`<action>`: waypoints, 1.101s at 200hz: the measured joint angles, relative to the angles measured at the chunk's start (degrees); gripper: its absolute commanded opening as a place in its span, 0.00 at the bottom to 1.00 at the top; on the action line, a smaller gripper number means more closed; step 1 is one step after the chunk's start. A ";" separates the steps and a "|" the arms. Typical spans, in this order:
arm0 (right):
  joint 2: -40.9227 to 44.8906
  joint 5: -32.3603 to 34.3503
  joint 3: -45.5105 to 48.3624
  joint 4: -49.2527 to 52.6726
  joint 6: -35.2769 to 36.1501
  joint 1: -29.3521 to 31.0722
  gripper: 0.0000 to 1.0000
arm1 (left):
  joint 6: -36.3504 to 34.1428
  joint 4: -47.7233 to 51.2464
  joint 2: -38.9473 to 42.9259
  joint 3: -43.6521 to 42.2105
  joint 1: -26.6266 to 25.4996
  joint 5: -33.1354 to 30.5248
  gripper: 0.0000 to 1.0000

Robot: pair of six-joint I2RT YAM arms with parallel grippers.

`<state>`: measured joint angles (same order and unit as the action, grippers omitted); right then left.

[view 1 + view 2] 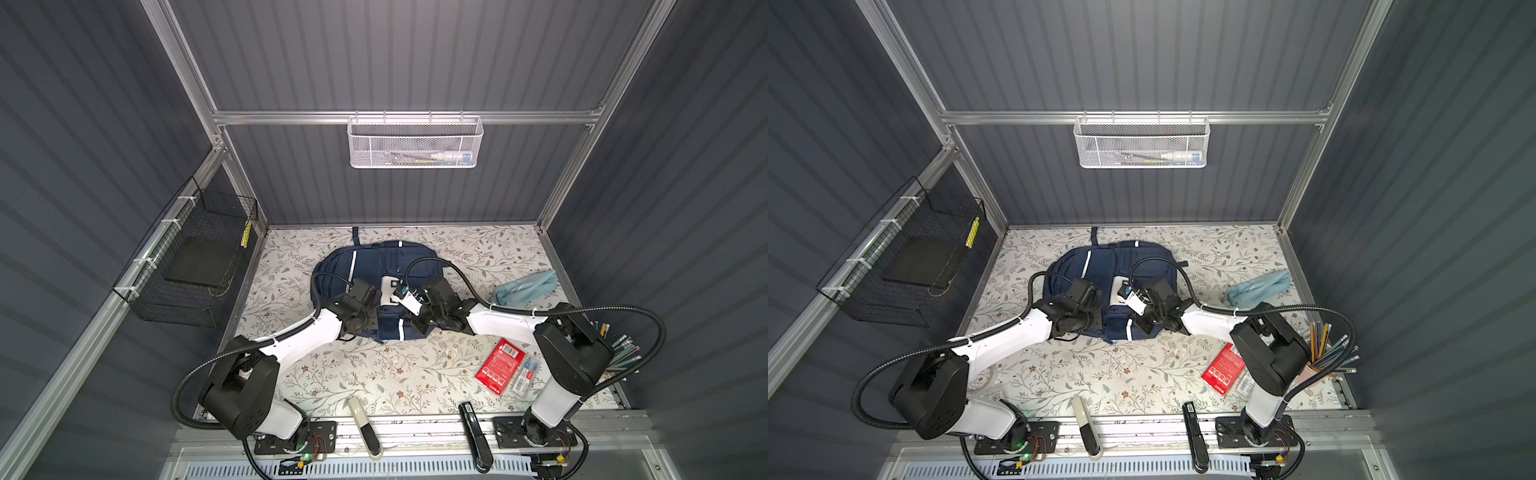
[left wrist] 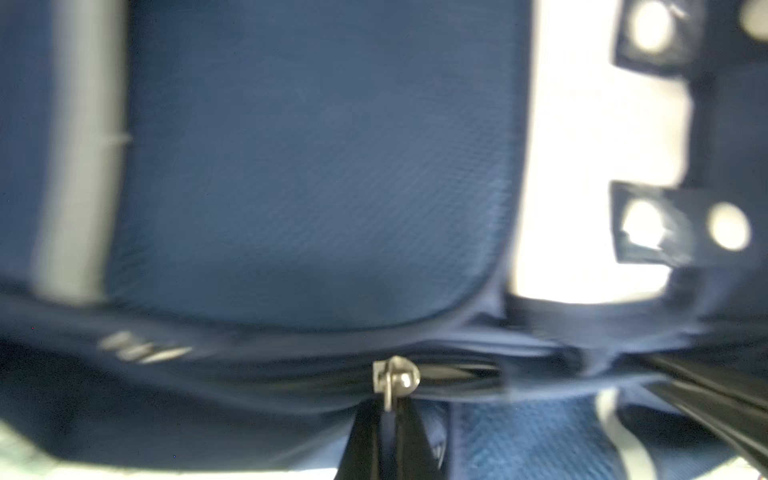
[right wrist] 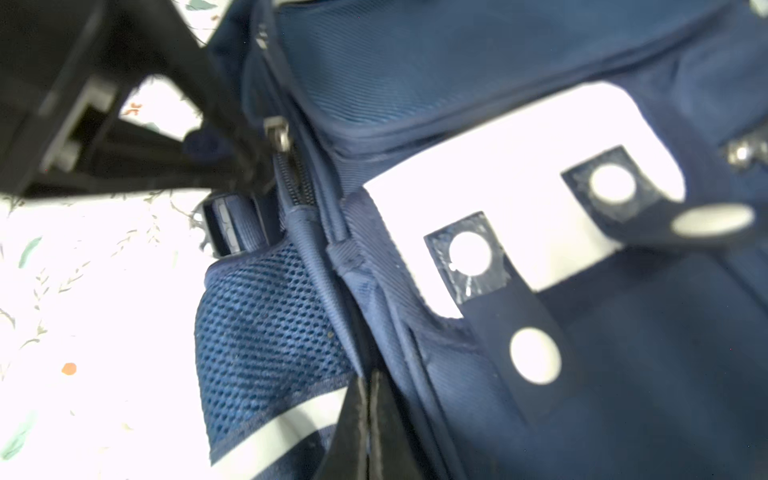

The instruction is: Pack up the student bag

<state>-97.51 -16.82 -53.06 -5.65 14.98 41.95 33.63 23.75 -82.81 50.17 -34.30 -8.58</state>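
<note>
The student bag (image 1: pixel 365 266) (image 1: pixel 1096 266), navy with white stripes, lies flat mid-table in both top views, and both arms reach onto its near end. In the left wrist view my left gripper (image 2: pixel 390 411) is shut on the silver zip pull (image 2: pixel 395 380) of a pocket seam. The right wrist view shows that same pull (image 3: pixel 277 133) with the left fingers (image 3: pixel 245 162) on it. My right gripper (image 3: pixel 371 380) is shut on the bag's piped seam beside the mesh side pocket (image 3: pixel 266 332). The white patch (image 3: pixel 519 166) with dark button tabs is close by.
A light blue cloth (image 1: pixel 528 286) lies right of the bag. A red packet (image 1: pixel 500 365), a clear box (image 1: pixel 525 376) and a pencil cup (image 1: pixel 1325 353) sit near the right arm. A black stapler (image 1: pixel 473 436) and a white-and-black marker (image 1: pixel 365 428) lie at the front. Wire baskets (image 1: pixel 415 141) (image 1: pixel 195 266) hang on the walls.
</note>
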 measured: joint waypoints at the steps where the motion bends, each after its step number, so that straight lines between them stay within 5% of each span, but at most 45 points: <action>1: 0.07 0.07 0.07 -0.07 0.00 0.02 0.00 | -0.07 0.07 0.09 0.00 0.07 -0.02 0.00; 75: 3.32 1.07 2.16 -2.14 -2.19 -2.08 0.00 | -7.76 5.40 5.42 0.59 16.15 4.13 0.00; 103: 4.09 4.74 2.05 -3.02 -4.35 -3.58 0.00 | -9.88 6.64 8.28 2.97 17.59 8.26 0.00; 116: 4.74 6.16 2.05 -2.91 -4.63 -4.44 0.28 | -9.84 6.62 9.42 3.02 17.81 11.32 0.00; 130: 6.03 8.13 2.56 -2.51 -4.66 -5.27 0.44 | -8.70 6.69 10.08 3.02 15.67 11.72 0.00; 177: 10.16 8.24 5.49 -6.84 -2.84 1.01 0.64 | -2.69 5.77 10.16 3.04 2.34 11.76 0.00; 220: 3.34 9.55 1.46 -11.93 -0.52 8.17 0.64 | 1.29 4.37 10.45 3.04 0.57 15.08 0.00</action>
<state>-94.17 -7.27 -51.59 -17.58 14.46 50.13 34.92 28.12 -72.36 53.21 -33.74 6.50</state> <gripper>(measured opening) 0.663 0.072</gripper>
